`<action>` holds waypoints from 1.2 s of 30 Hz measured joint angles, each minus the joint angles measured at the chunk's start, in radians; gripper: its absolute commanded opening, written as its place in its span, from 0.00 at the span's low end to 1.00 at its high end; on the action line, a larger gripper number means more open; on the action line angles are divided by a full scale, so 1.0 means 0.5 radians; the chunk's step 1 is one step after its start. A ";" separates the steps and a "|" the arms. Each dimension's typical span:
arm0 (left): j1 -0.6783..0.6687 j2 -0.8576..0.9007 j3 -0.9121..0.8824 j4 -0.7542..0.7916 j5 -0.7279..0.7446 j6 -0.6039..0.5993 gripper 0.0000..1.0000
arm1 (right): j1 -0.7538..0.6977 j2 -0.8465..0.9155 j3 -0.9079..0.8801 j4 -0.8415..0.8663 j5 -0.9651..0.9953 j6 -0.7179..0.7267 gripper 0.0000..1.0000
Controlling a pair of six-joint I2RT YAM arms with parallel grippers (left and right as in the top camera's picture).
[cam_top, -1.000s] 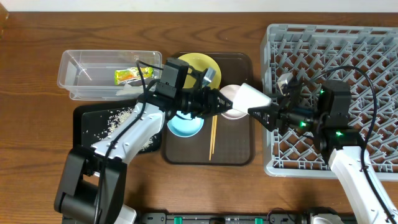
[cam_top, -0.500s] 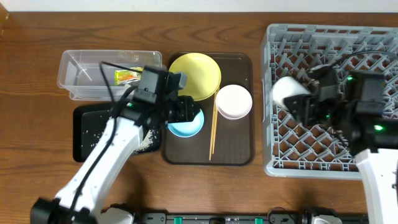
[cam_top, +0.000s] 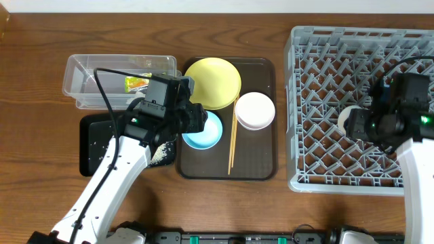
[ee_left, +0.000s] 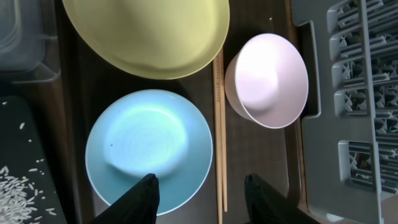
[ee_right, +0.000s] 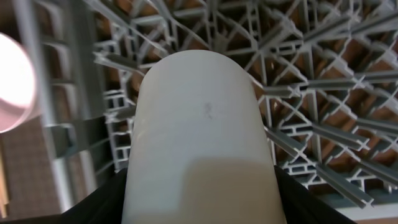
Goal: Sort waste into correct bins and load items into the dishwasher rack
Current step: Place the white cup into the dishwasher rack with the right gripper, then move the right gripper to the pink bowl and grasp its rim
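Note:
My right gripper (cam_top: 366,125) is shut on the small white cup (cam_top: 350,120) (ee_right: 202,130) and holds it inside the grey dishwasher rack (cam_top: 319,41), over its lattice bottom (ee_right: 323,93). My left gripper (ee_left: 202,190) is open and empty, above the light blue bowl (ee_left: 149,146) (cam_top: 205,131) and the wooden chopsticks (ee_left: 221,124) (cam_top: 232,142). The yellow plate (cam_top: 213,81) (ee_left: 149,31) and the pinkish-white bowl (cam_top: 254,110) (ee_left: 267,78) lie on the brown serving tray (cam_top: 261,163). The snack wrapper (cam_top: 135,83) lies in the clear tub (cam_top: 88,74). White rice scraps (cam_top: 159,154) lie on the black tray (cam_top: 95,146).
The rack's near wall (ee_left: 348,93) stands just right of the brown tray. The clear tub and the black tray sit left of the brown tray, partly under my left arm. Wooden table (cam_top: 41,102) surrounds everything.
My right gripper has carried the white cup from the brown tray's edge rightward, deeper into the rack. My left arm has pulled back left and now hovers over the blue bowl.

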 measured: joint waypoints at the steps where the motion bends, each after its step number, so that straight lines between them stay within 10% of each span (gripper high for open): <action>1: 0.000 0.000 0.000 -0.001 -0.005 0.000 0.48 | -0.002 0.038 0.000 0.000 0.027 0.006 0.01; 10: 0.000 0.000 0.000 -0.003 -0.005 0.000 0.48 | -0.031 0.244 0.000 0.065 0.099 0.027 0.04; 14: 0.000 0.000 0.000 -0.010 -0.005 0.000 0.49 | -0.031 0.329 0.000 0.064 0.109 0.028 0.51; 20: 0.000 0.000 0.000 -0.013 -0.005 0.001 0.49 | -0.031 0.407 0.000 0.070 0.117 0.040 0.87; 36: 0.000 0.000 0.000 -0.421 -0.469 -0.002 0.54 | -0.007 0.372 0.060 0.565 -0.477 0.025 0.77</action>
